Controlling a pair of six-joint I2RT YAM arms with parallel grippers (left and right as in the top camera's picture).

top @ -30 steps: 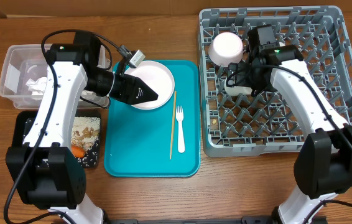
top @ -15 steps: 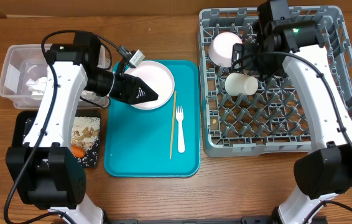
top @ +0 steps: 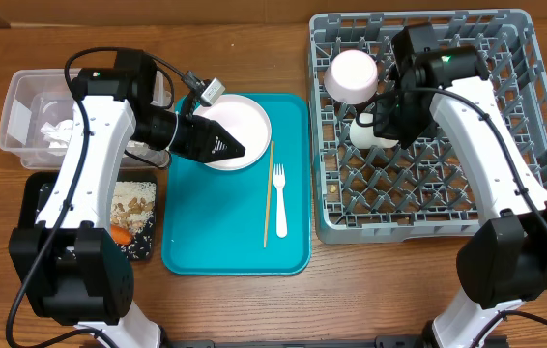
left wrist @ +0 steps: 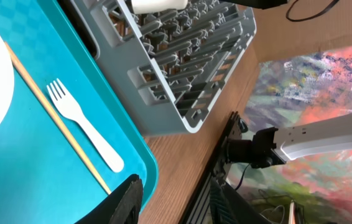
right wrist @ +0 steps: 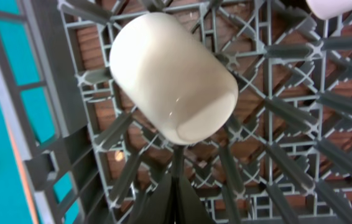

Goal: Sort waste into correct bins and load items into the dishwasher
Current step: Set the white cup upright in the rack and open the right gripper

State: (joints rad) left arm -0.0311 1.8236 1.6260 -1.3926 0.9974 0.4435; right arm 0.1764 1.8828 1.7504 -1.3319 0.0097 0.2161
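On the wooden desk [top: 254, 309], a small white cup [top: 368, 132] lies on its side among the pegs of the grey dish rack [top: 544, 116]; the right pincer [right wrist: 176, 182] is closed tight just beside it, empty. The left pincer [top: 237, 149], partly open and empty, hangs over the edge of the white plate [top: 246, 118] on the teal tray [top: 196, 242].

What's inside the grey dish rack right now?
The dish rack holds a white bowl near its far-left corner and a small white cup lying on its side among the pegs. The right arm hides the floor beneath it.
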